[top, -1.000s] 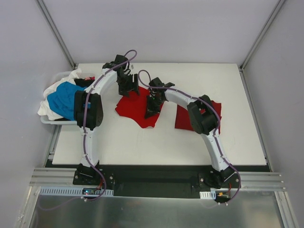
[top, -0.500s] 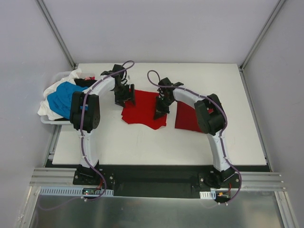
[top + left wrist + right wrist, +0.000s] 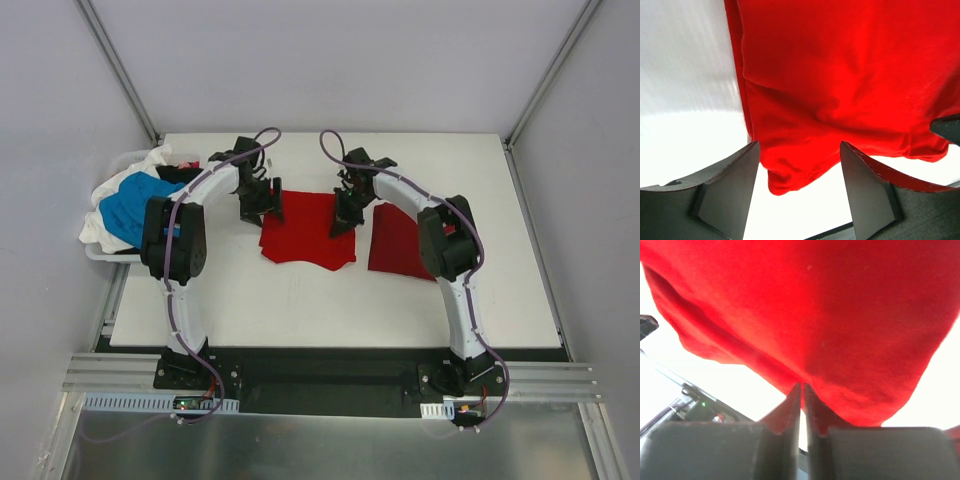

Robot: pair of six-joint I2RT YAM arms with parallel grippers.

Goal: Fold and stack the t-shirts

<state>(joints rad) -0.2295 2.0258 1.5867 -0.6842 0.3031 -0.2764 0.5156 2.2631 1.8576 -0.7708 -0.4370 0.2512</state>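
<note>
Dragged rightward and spread flatter than a second ago, the red t-shirt (image 3: 305,235) is laid mid-table, its longer side stretched left to right between the arms. Its right side lies unpinched under the closed right gripper (image 3: 342,224). Its left edge is straddled, ungripped, by the left gripper (image 3: 262,208), fingers held well apart.

Setting: robotics lab test cell. Evidence: white tabletop (image 3: 300,300) closed in by plain pale wall panels (image 3: 350,60) on metal corner struts (image 3: 120,70). Aluminium rail (image 3: 110,375) along the near edge, with left arm base (image 3: 185,368) and right arm base (image 3: 460,375) bolted side by side. Exposed purple cabling (image 3: 178,300). White bin (image 3: 100,252) of heaped t-shirts (image 3: 130,212).
</note>
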